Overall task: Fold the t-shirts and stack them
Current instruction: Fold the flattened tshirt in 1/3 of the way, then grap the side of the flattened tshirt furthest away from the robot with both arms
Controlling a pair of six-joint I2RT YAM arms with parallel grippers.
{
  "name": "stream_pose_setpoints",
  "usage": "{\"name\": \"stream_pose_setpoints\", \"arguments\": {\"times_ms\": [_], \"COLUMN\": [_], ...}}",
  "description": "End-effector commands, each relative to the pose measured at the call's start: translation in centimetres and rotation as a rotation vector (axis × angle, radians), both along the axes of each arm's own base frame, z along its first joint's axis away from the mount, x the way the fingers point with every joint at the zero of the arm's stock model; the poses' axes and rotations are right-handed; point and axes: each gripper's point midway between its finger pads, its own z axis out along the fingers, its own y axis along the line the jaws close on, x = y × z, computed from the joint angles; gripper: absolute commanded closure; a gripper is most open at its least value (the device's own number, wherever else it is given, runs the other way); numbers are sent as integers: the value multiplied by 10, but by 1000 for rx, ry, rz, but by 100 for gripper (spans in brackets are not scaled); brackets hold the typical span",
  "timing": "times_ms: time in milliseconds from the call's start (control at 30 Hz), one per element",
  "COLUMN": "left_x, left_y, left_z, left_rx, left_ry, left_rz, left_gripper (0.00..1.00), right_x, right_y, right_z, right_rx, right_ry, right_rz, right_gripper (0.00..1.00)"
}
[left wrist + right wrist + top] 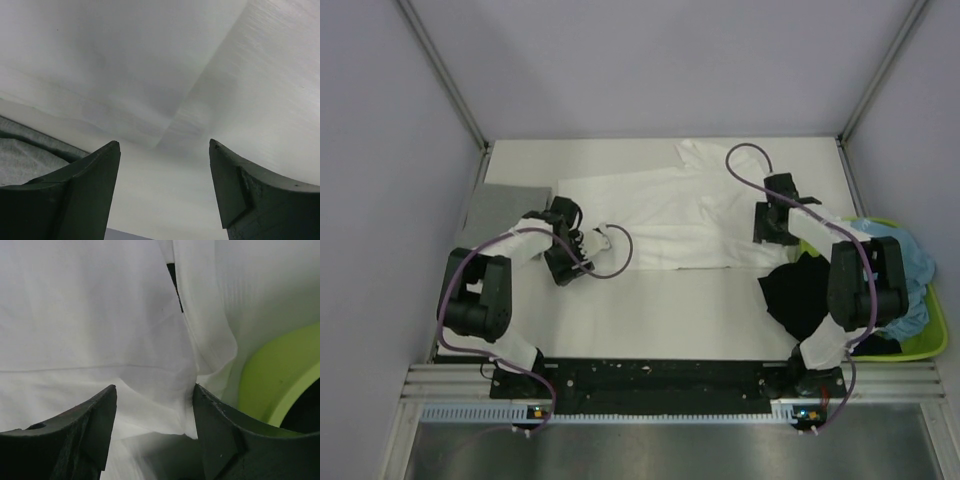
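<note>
- white t-shirt (670,225) flat on the surface, long axis side to side
- left gripper (582,245) at its left end, right gripper (772,232) at its right end
- both wide open, holding nothing

Pale lilac walls (650,60), white table (660,320), aluminium posts (442,72)
</note>
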Motion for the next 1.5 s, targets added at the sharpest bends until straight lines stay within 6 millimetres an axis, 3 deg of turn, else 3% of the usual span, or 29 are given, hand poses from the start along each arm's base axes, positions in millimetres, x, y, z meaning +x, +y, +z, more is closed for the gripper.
{"name": "stream_pose_setpoints", "arguments": {"times_ms": [0, 33, 133, 200, 300, 533, 567, 633, 733, 800, 967, 1033, 1067, 1100, 1200, 1333, 1467], "left_x": [5, 2, -9, -21, -45, -124, -132, -135, -108, -79, 26, 71, 92, 112, 161, 205, 228], "left_y": [0, 1, 3, 6, 8, -14, -17, -23, -37, -46, -52, -45, -39, -33, -23, -9, 4], "left_z": [-11, -14, -18, -17, -13, -6, -5, 0, 25, 50, 123, 137, 137, 134, 125, 110, 92], "left_rx": [8, 10, 13, 17, 15, -83, -77, -83, -138, -189, -365, -390, -385, -361, -311, -269, -249], "left_ry": [-38, -32, -2, 24, 91, 342, 359, 355, 290, 226, -1, -69, -104, -126, -159, -195, -238], "left_rz": [-16, -10, 14, 18, 11, -116, -142, -168, -151, -119, 40, 108, 146, 177, 230, 250, 255], "left_gripper": [32, 46, 100, 100, 100, 100, 97, 68, 33, 30, 26, 27, 27, 28, 32, 32, 29], "right_x": [-2, -4, -6, -6, -9, -17, -17, -13, 9, 29, 93, 120, 134, 152, 196, 242, 269], "right_y": [-13, -19, -31, -33, -33, -36, -35, -33, -14, 3, 56, 82, 89, 97, 114, 131, 151], "right_z": [-19, -24, -29, -28, -27, -27, -27, -19, 4, 32, 121, 146, 151, 168, 169, 146, 120], "right_rx": [-21, -24, -5, -9, -9, -20, -20, -9, 69, 82, 99, 167, 185, 221, 325, 494, 675], "right_ry": [36, 49, 64, 61, 64, 71, 70, 50, -4, -66, -294, -373, -392, -436, -469, -489, -496], "right_rz": [-97, -119, -161, -163, -160, -164, -163, -154, -65, 13, 310, 398, 416, 406, 326, 156, 32], "right_gripper": [41, 46, 68, 78, 85, 86, 83, 61, 45, 42, 36, 36, 36, 37, 40, 45, 50]}}
